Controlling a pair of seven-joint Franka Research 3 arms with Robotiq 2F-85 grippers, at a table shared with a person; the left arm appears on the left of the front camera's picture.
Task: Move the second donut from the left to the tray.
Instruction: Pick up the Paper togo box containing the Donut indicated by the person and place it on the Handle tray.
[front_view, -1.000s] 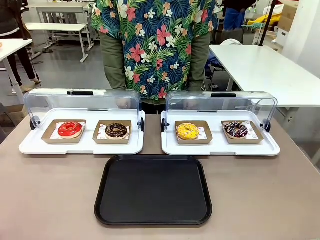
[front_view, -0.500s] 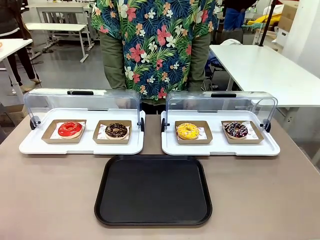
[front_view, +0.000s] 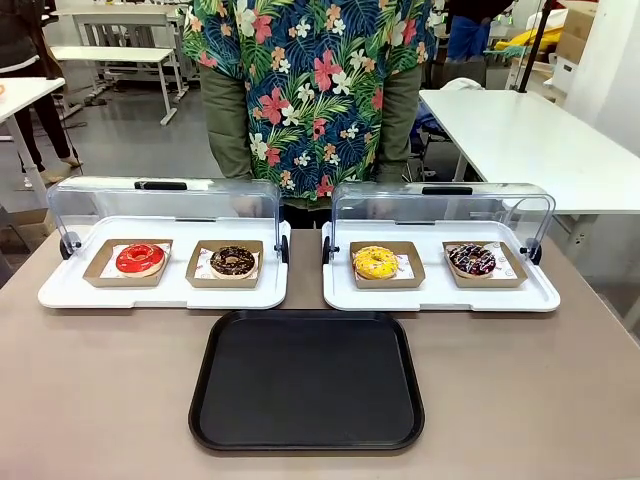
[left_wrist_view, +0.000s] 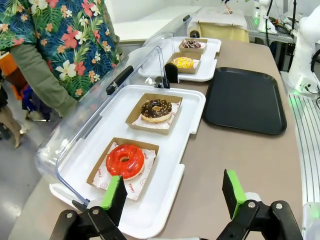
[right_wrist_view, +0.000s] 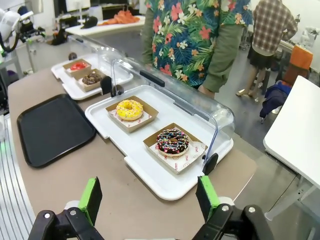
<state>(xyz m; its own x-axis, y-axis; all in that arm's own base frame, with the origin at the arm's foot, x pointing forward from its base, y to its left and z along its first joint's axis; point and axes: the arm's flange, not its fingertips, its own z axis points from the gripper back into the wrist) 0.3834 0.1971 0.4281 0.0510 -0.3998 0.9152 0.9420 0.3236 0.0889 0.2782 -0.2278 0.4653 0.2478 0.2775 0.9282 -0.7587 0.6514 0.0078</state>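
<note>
The second donut from the left has dark chocolate icing with pale sprinkles and sits in a brown cardboard holder on the left white display tray. It also lies ahead of my left gripper as the chocolate donut, well beyond the fingers. The black tray lies bare at the table's near middle, seen too as the tray and the tray. My left gripper is open and holds nothing. My right gripper hangs open over the table's edge, apart from everything.
A red-iced donut sits left of the chocolate one. The right display tray holds a yellow donut and a dark streaked donut. Clear lids stand raised behind both. A person in a floral shirt stands at the far side.
</note>
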